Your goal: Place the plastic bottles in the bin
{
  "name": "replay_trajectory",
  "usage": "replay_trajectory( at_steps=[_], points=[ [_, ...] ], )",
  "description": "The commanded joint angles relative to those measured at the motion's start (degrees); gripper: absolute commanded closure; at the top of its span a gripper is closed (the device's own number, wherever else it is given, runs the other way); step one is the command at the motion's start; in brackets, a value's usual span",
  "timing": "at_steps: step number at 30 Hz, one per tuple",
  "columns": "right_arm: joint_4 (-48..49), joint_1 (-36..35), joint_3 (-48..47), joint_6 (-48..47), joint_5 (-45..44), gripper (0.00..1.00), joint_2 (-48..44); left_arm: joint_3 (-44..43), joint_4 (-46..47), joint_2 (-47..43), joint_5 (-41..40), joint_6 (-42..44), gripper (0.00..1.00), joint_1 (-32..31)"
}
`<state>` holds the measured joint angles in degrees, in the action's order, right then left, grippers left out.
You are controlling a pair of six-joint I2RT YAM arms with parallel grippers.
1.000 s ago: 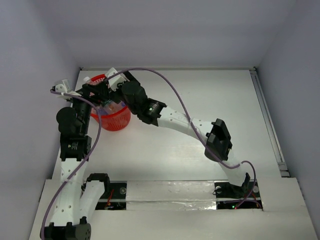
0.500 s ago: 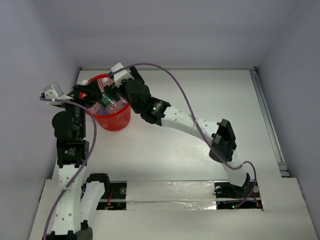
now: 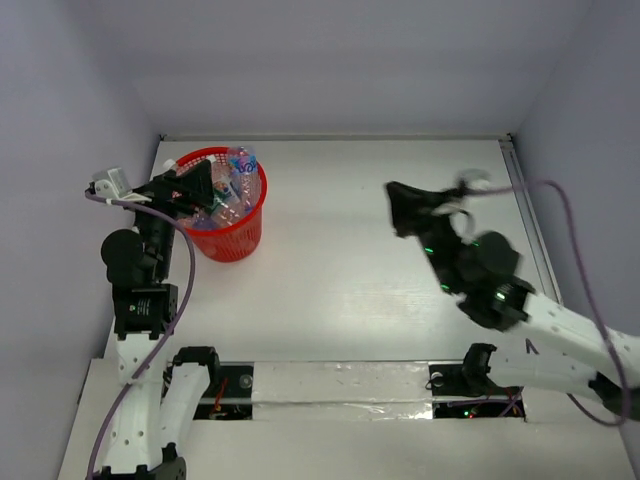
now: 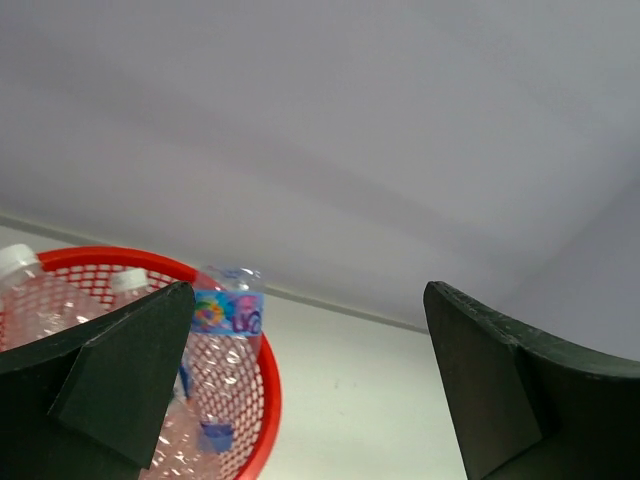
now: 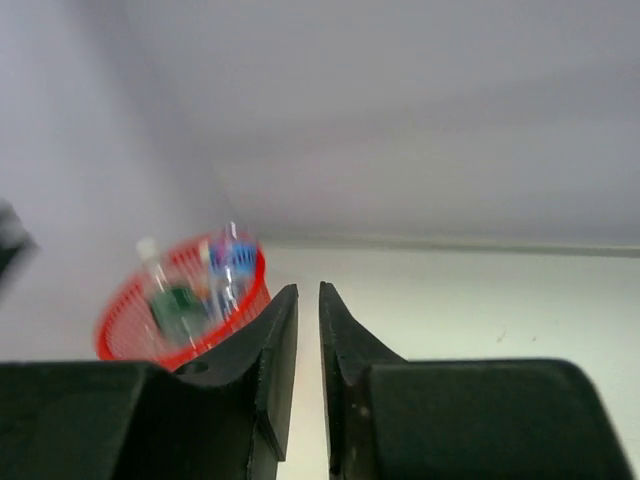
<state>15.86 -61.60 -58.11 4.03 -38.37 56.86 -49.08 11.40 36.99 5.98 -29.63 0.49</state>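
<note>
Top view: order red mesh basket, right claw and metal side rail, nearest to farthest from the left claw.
1. Red plastic mesh basket, under the left gripper.
2. Right gripper, right of centre.
3. Metal rail, table's far right edge.

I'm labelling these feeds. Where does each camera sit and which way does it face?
Top: above, behind the arms, looking down on the table; both show, left end effector at the bin, right end effector right of centre.
Left wrist: faces the wall over the bin; open fingers frame it.
Right wrist: looks across the table at the bin; shut fingers centre.
Shared: all show the bin of bottles.
</note>
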Motion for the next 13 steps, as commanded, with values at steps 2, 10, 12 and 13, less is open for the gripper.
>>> replay_trajectory(
  at_steps=[2, 10, 12, 13],
  points=[
    [-1.16, -0.45, 10.11, 7.65, -11.45, 0.73, -26.02, 1.53, 4.16, -2.53, 9.66, -3.68, 0.01, 0.3],
    [-9.89, -0.45, 15.3, 9.77, -21.93, 0.19, -42.97, -1.89, 1.17, -3.77, 15.63, -4.91, 0.01, 0.3],
    [-9.62, -0.45, 15.48, 9.94, -20.79, 0.19, -41.93, -2.51, 0.91, -3.86, 15.91, -5.26, 0.01, 0.3],
    [-10.57, -0.45, 15.13, 10.29, -20.08, 0.18, -41.22, -2.69, 0.12, -3.95, 16.25, -5.27, 0.01, 0.3]
  ],
)
